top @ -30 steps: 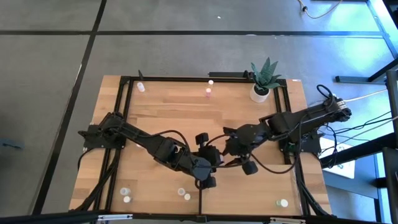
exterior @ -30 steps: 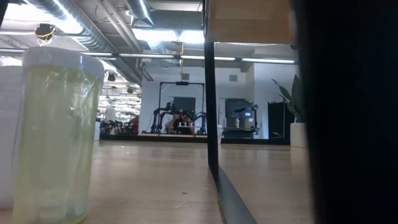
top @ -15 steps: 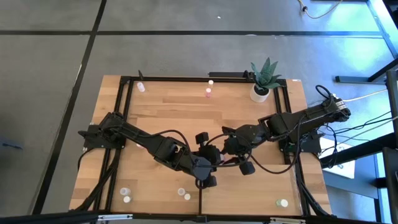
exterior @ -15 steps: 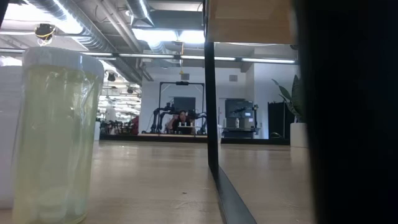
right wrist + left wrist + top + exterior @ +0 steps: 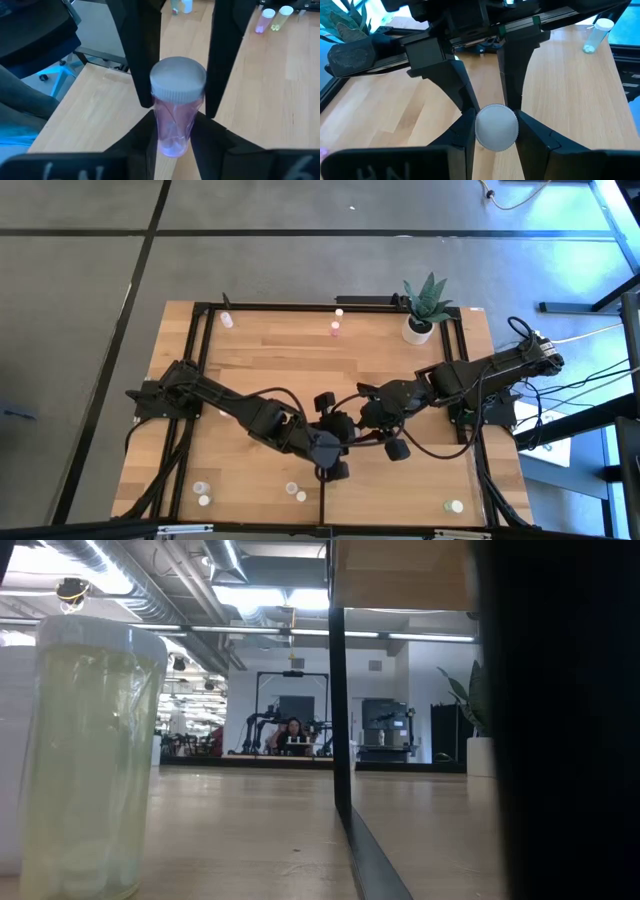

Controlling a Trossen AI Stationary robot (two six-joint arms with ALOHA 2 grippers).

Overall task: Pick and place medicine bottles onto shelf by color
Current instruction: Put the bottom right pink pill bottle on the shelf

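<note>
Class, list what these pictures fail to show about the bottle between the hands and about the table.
High view: the pink bottle is hidden beneath the left hand and right hand.
Left wrist view: only its white cap shows end-on; the cap hides the body's tint.
Low view: a dark upright blocks the right side; neither arm shows.
High view: most of the loose bottles are too small to tell colours.

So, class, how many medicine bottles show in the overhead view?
8 medicine bottles: three by the far edge, five by the near edge; more may hide under the arms.
</note>
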